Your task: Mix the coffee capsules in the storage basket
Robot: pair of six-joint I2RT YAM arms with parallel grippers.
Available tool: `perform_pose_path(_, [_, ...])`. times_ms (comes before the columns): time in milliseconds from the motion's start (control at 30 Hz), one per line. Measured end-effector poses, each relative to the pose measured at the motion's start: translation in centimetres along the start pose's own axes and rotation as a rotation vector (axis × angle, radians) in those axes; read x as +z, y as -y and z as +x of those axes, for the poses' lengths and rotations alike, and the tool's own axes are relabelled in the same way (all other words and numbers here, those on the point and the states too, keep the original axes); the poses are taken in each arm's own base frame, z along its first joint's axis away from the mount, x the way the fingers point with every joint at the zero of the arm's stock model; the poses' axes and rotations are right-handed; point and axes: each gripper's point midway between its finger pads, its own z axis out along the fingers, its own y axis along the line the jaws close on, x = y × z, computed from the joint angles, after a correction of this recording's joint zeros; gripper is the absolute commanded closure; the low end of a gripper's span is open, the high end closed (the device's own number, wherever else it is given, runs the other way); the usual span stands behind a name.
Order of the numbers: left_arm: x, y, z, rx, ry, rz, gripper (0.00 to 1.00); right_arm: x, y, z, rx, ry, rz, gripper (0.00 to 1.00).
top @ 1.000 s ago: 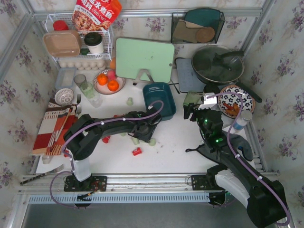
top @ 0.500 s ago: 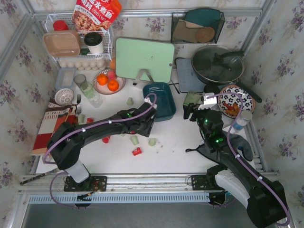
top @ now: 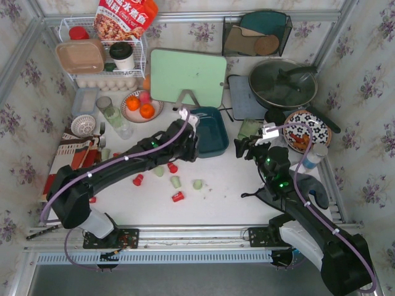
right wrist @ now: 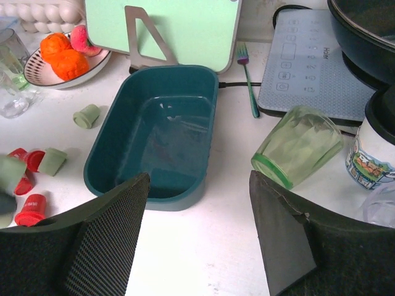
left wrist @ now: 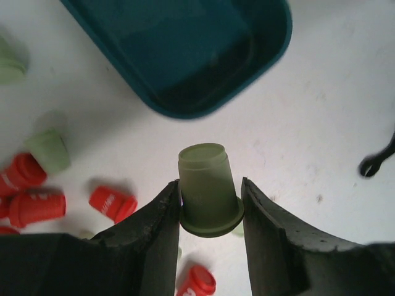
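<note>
Work judged barely begun: one green capsule (left wrist: 207,185) is pinched by the left gripper (left wrist: 208,198) near the empty basket (right wrist: 151,202), other capsules (top: 178,197) are left scattered, right gripper (right wrist: 199,185) spread.

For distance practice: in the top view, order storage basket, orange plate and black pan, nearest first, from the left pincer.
1. storage basket, right beside the left pincer
2. orange plate, back left
3. black pan, far back right

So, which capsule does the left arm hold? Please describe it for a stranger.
Find the teal storage basket mid-table. Just beside it is the left gripper, shut on a pale green capsule. Only this one sits pinched between black fingers; the other capsules lie loose.
</note>
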Motion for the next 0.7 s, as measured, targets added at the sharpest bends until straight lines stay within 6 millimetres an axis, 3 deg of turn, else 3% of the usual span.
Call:
perform_pose_path(167, [1.9,-0.1,-5.5,-0.039,0.098,0.019,0.59,0.1,0.1,0.2,-0.001,-0.006,0.003,0.27])
perform_pose_path(233, [3.4,-0.2,-6.7,-0.046,0.107,0.020,0.58,0.1,0.2,0.2,0.000,-0.005,0.011,0.26])
perform_pose_path(467, [9.0,-0.9,-6.9,-0.051,0.026,0.008,0.49,0.3,0.9,-0.1,0.004,-0.001,0.053,0.24])
perform_pose_path(700, [11.4,-1.5,-6.9,-0.035,0.005,-0.023,0.34,0.8,1.0,-0.1,0.007,-0.018,0.063,0.18])
